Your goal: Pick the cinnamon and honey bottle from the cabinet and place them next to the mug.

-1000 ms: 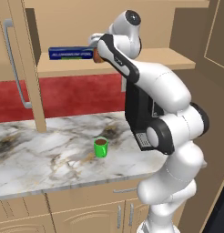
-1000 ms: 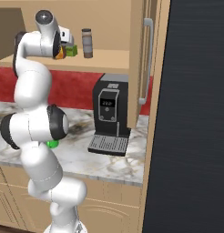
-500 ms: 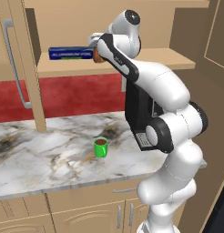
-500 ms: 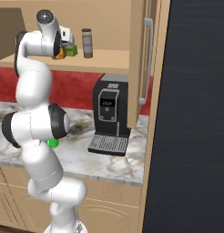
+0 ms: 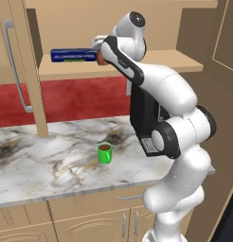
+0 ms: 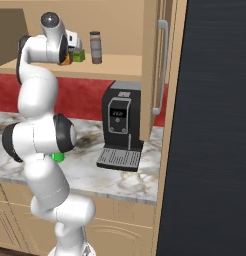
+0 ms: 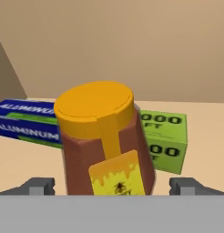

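Two finger tips of our gripper (image 7: 112, 186), spread wide and unchanged over the last second, flank the honey bottle (image 7: 104, 141) on the cabinet (image 5: 137, 64) shelf, so we judge closing comes next.

Both base views look forward and down from behind, sharing the cabinet (image 5: 113, 71) shelf; hand view sits apparently very close inside it.

Rendered home kitchen: marble worktop (image 5: 38, 163), tan wall cabinet (image 5: 151, 64) above red backsplash (image 5: 76, 99), black coffee machine (image 6: 120, 127), drawer fronts (image 5: 90, 224) below, tall dark fridge (image 6: 215, 125).
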